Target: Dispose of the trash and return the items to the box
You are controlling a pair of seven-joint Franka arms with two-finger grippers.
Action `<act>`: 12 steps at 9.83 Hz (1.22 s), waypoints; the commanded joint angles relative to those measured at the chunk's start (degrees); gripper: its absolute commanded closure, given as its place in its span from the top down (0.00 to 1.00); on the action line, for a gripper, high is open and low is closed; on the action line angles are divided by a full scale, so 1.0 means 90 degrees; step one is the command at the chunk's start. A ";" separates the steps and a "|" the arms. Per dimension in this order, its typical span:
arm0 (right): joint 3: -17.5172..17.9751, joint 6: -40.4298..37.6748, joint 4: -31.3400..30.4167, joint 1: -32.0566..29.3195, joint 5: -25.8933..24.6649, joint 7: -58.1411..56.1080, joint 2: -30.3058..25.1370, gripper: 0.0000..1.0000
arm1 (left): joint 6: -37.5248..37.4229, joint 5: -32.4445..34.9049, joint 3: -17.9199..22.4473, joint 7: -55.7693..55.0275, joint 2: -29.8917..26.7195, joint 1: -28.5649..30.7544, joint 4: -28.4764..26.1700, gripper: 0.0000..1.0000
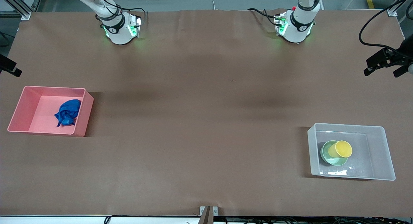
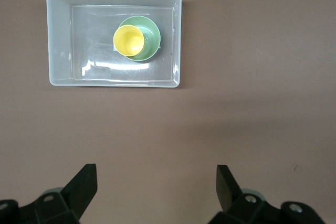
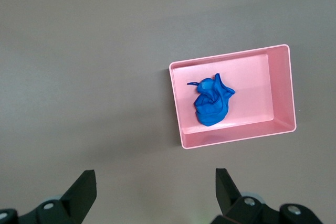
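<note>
The blue cloth wad (image 1: 68,112) lies inside the pink bin (image 1: 84,116) at the right arm's end of the table. It also shows in the right wrist view (image 3: 211,102), in the pink bin (image 3: 231,139). The yellow cup (image 1: 342,149) lies tipped in the mint-green bowl (image 1: 326,154) inside the clear box (image 1: 380,153) at the left arm's end. The left wrist view shows the cup (image 2: 128,40), bowl (image 2: 151,35) and box (image 2: 62,40). My left gripper (image 2: 156,182) is open and empty, high over bare table. My right gripper (image 3: 155,184) is open and empty, high over bare table.
Brown cloth covers the table. My black left gripper is at the left arm's end and my black right gripper at the right arm's end. A small metal bracket (image 1: 208,212) sits at the table edge nearest the front camera.
</note>
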 commanded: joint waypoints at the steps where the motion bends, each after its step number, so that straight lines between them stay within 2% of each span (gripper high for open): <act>1: 0.0061 0.0036 -0.0090 -0.0073 -0.0038 -0.0069 -0.0085 1.00 | -0.0550 0.0129 0.0009 -0.0114 0.0675 -0.0133 0.0813 1.00; 2: 0.0061 0.0036 -0.0090 -0.0073 -0.0038 -0.0069 -0.0085 1.00 | -0.0748 0.0129 0.0019 -0.0133 0.0881 -0.0114 0.1156 1.00; 6: 0.0061 0.0036 -0.0090 -0.0073 -0.0038 -0.0069 -0.0085 1.00 | -0.0867 0.0256 -0.0156 -0.0436 0.0591 -0.0094 0.0721 1.00; 7: 0.0061 0.0036 -0.0080 -0.0073 -0.0038 -0.0069 -0.0085 1.00 | -0.0867 0.0411 -0.0273 -0.0543 0.0561 -0.0075 0.0710 1.00; 12: 0.0061 0.0036 -0.0090 -0.0073 -0.0038 -0.0069 -0.0085 1.00 | -0.0857 0.0393 -0.0303 -0.0582 0.0503 -0.0055 0.0681 1.00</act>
